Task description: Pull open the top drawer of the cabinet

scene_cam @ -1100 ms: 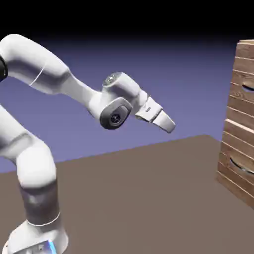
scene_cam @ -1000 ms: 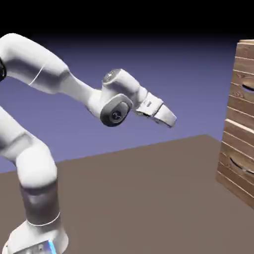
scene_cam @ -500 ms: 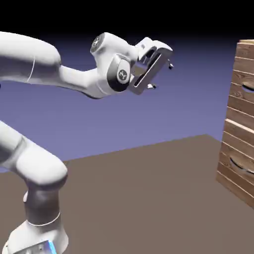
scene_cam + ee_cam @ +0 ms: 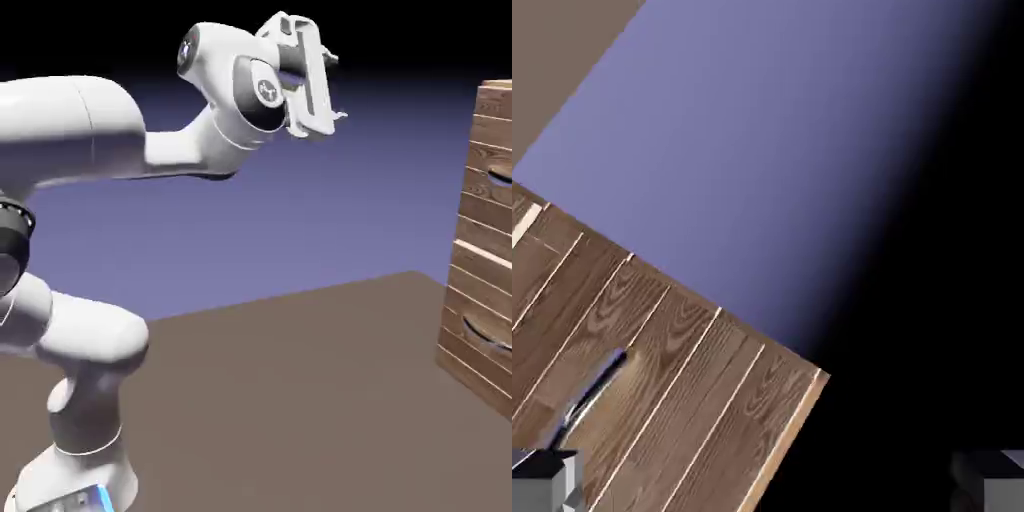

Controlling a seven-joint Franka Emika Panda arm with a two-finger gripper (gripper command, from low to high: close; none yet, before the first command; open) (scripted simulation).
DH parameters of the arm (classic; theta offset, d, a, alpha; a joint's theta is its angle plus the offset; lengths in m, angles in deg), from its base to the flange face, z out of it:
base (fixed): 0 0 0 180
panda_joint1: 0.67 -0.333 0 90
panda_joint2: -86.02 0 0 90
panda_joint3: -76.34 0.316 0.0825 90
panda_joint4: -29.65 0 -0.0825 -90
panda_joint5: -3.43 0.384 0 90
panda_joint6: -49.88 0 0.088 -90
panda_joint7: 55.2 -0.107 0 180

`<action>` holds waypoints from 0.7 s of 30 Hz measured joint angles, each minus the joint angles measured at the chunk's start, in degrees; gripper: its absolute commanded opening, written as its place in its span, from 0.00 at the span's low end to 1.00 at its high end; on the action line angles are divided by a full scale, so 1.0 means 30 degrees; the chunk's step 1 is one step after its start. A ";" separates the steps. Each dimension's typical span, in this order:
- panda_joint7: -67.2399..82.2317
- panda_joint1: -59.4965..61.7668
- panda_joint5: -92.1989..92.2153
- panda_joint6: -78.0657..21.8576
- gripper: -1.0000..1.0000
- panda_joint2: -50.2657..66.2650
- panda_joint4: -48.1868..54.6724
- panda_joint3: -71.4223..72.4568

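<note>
Gripper (image 4: 335,88) risen, rolled; jaws wide, well short of cabinet (image 4: 485,250).

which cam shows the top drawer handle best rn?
Hand view: the top drawer's handle recess sits on a broad stretch of planks, though rolled. Exterior view clips the top drawer at the picture's right edge, with the handle barely showing.
</note>
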 measured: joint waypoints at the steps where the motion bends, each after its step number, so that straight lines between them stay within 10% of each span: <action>1: 0.0831 -0.0479 -0.0683 -0.0094 0.50 -0.0174 0.0285 -0.0372; 21: 1.7442 -1.0067 -1.4352 -0.1979 0.50 -0.3660 0.5993 -0.7816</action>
